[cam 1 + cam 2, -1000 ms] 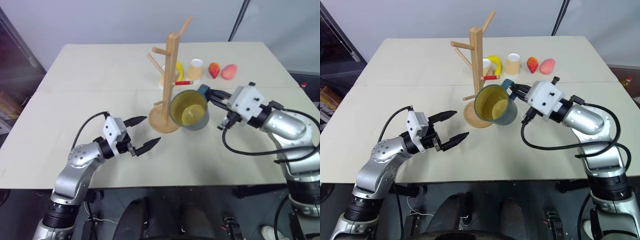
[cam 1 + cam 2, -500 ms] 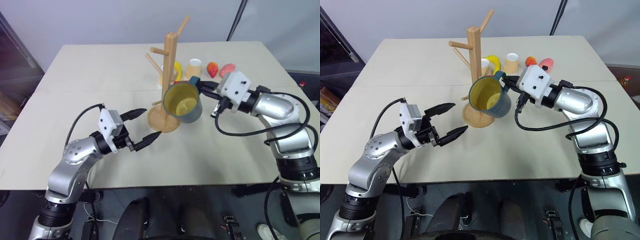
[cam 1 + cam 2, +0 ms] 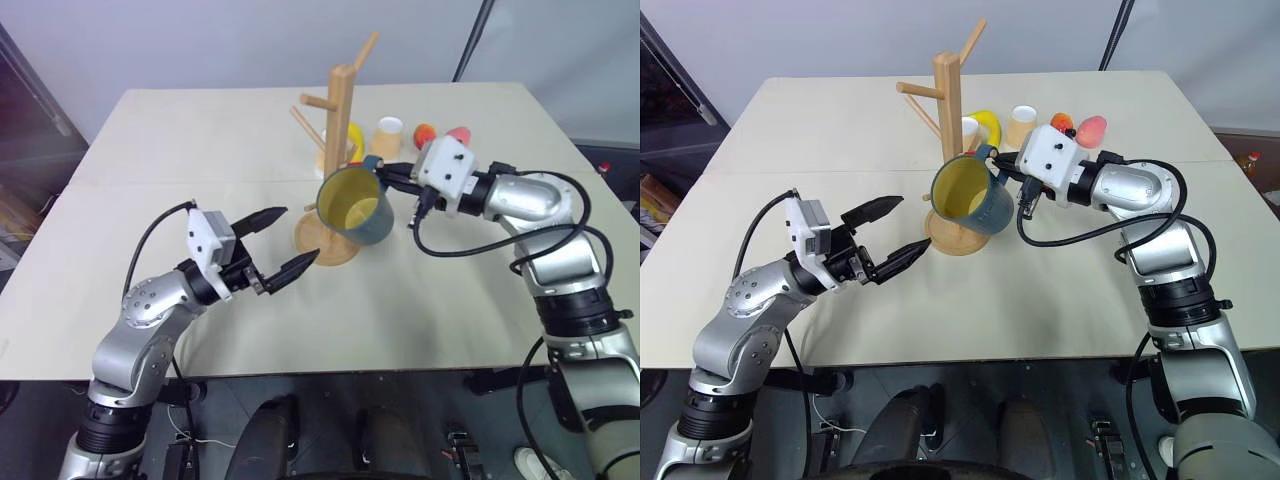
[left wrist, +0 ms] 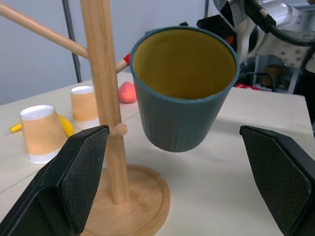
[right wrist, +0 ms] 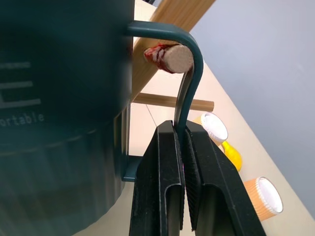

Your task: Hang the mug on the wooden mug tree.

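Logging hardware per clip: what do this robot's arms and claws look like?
Both arms are silver-grey metal with rounded joints, black wrist sections and looping black cables. Each carries a white boxy block behind its claw. The left claw and right claw have two black tapered fingers with ribbed inner pads.

The mug (image 3: 357,206) at the centre of the frame is dark teal-blue outside and yellow inside, with a handle (image 5: 189,73) of the same teal. The wooden mug tree (image 3: 340,150) is pale natural wood; one peg tip (image 5: 170,57) carries red smears. The bench (image 3: 200,140) is plain cream-beige. At upper centre stand tan paper cups (image 4: 44,132) with ribbed sides and white rims, beside a yellow banana (image 3: 990,125) and red and pink fruit (image 3: 1092,127). The fingers (image 4: 78,177) are black with a fine cross-hatched texture.
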You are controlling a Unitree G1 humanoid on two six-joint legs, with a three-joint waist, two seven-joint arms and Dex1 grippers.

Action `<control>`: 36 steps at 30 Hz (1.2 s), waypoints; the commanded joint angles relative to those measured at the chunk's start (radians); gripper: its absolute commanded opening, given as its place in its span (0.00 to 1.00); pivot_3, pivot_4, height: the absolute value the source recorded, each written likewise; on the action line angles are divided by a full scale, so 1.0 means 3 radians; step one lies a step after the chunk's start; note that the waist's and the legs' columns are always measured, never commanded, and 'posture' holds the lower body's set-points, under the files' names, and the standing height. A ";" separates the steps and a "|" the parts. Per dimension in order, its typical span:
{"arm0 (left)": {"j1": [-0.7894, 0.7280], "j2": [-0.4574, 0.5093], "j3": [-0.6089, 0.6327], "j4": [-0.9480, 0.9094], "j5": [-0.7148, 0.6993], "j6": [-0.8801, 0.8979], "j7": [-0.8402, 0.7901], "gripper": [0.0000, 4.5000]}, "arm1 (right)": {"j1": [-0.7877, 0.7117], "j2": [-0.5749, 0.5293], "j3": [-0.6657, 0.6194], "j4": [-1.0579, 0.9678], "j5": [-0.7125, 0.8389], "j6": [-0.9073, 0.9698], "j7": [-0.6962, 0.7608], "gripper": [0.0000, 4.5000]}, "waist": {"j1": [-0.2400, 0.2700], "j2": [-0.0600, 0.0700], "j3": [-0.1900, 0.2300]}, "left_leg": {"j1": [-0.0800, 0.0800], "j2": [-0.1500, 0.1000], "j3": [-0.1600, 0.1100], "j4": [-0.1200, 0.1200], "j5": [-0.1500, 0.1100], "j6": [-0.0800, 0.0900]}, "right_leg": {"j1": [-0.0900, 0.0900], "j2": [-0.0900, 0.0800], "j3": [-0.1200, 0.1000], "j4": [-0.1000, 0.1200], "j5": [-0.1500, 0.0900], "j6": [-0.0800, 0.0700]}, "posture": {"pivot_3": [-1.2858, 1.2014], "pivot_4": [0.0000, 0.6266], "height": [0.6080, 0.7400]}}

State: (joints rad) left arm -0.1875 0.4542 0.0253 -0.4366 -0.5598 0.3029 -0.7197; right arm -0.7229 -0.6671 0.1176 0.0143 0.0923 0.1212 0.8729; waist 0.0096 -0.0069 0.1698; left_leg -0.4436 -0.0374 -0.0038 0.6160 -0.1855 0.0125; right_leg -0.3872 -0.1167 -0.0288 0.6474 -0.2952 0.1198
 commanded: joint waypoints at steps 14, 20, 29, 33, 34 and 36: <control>-0.0099 -0.0023 0.0094 -0.0033 -0.0043 -0.0037 0.0074 1.00 | -0.0162 0.0012 -0.0185 -0.0031 -0.0074 -0.0204 -0.0105 0.65 | 0.0002 0.0000 0.0000 | 0.0000 0.0000 0.0000 0.0000 0.0000 -0.0001 | 0.0000 0.0001 0.0000 0.0001 0.0000 0.0000 | 0.52 0.24 1.00; -0.0056 -0.0007 0.0147 -0.0066 -0.0050 -0.0020 0.0142 1.00 | 0.0129 -0.0054 -0.0627 -0.0265 0.0266 -0.0056 -0.0157 0.65 | 0.0009 0.0000 0.0000 | 0.0000 -0.0001 0.0000 -0.0001 0.0000 -0.0001 | 0.0000 0.0000 0.0000 0.0000 0.0000 0.0000 | 0.52 0.24 1.00; 0.0112 -0.0141 0.0364 0.0155 0.0141 -0.0022 0.0612 1.00 | 0.0977 0.0101 -0.1273 -0.0652 0.0778 0.0313 -0.0482 0.65 | 0.0001 0.0000 0.0000 | 0.0002 0.0001 0.0000 -0.0002 0.0000 0.0000 | 0.0002 -0.0002 0.0001 -0.0001 0.0000 0.0000 | 0.52 0.24 1.00; 0.0209 -0.0286 0.0465 0.0450 0.0361 -0.0054 0.0983 1.00 | 0.1377 0.0378 -0.1292 -0.0610 0.0793 0.0274 -0.0731 0.65 | 0.0002 -0.0001 -0.0001 | 0.0002 0.0001 0.0000 -0.0001 0.0000 0.0000 | 0.0002 -0.0001 0.0001 0.0001 0.0000 0.0000 | 0.52 0.24 1.00; 0.0234 -0.0317 0.0476 0.0510 0.0424 -0.0067 0.1053 1.00 | 0.1450 0.0449 -0.1287 -0.0585 0.0788 0.0251 -0.0786 0.65 | 0.0005 -0.0001 -0.0001 | 0.0003 0.0001 0.0000 -0.0001 0.0000 0.0000 | 0.0003 -0.0001 0.0001 0.0000 0.0000 0.0000 | 0.52 0.24 1.00; 0.0275 -0.0347 0.0456 0.0591 0.0564 -0.0107 0.1159 1.00 | 0.1558 0.0560 -0.1245 -0.0530 0.0733 0.0172 -0.0867 0.65 | 0.0007 -0.0001 -0.0001 | 0.0003 0.0000 0.0000 -0.0002 0.0000 0.0000 | 0.0003 -0.0001 0.0001 0.0001 0.0000 0.0000 | 0.52 0.24 1.00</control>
State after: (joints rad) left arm -0.1033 0.3520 0.1475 -0.2517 -0.4232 0.2964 -0.3996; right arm -0.2506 -0.5029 -0.2444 -0.1326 0.3168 0.2057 0.6385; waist 0.0117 -0.0071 0.1696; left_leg -0.4431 -0.0375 -0.0037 0.6155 -0.1855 0.0125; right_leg -0.3868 -0.1169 -0.0285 0.6478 -0.2951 0.1200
